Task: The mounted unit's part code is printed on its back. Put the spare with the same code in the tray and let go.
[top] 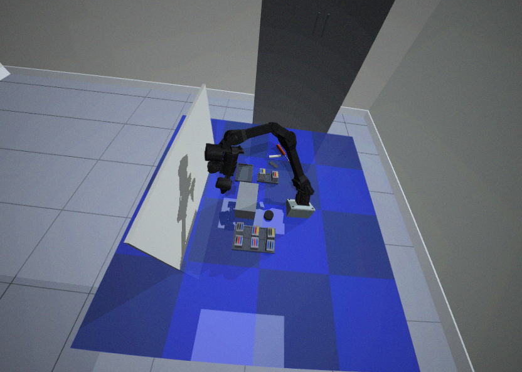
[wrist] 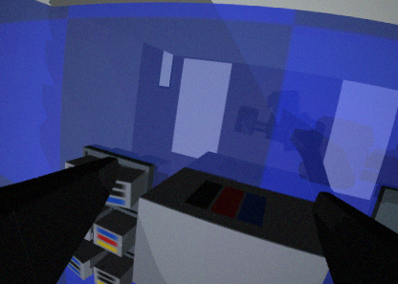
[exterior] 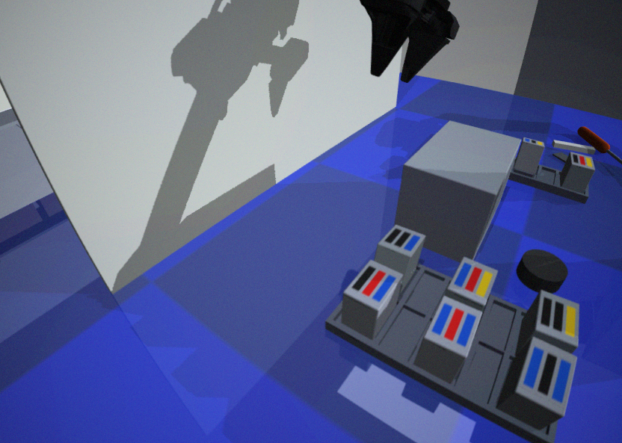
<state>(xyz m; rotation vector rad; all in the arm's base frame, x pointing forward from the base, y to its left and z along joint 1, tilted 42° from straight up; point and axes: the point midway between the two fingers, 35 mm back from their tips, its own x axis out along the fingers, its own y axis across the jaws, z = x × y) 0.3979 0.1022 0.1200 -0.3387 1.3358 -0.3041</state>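
While hovering, claw: gripper point(exterior: 399, 74) wide apart, nothing between its fingers, up in the air beside the white panel point(exterior: 150, 101)
Mounted unit: grey box point(exterior: 454, 187) just below and ahead of the claw, not touched
Code: wrist view shows three bars on the unit's dark face point(wrist: 226, 200) between the fingers, black, red, blue
Spare rack: dark holder point(exterior: 442, 338) past the unit, far side from the claw, six spares standing in it
Matching spare: black-red-blue block point(exterior: 372, 297) in the rack's near-left corner in the exterior view, well apart from the claw
Other spares: black-black-blue point(exterior: 400, 250), blue-red-yellow point(exterior: 473, 280), blue-red-blue point(exterior: 451, 335), black-black-yellow point(exterior: 555, 323), blue-black-blue point(exterior: 545, 378)
Tray: shallow grey tray point(top: 244, 172) in the top view, just beside the claw, next to the unit's other end, contents cannot tell
Small rack: second holder point(exterior: 549, 169) with two blocks, beyond the unit
Puck: black disc point(exterior: 541, 270) on the blue mat point(exterior: 251, 258), between unit and spare rack
Screwdriver: red handle point(exterior: 593, 138), far from the claw
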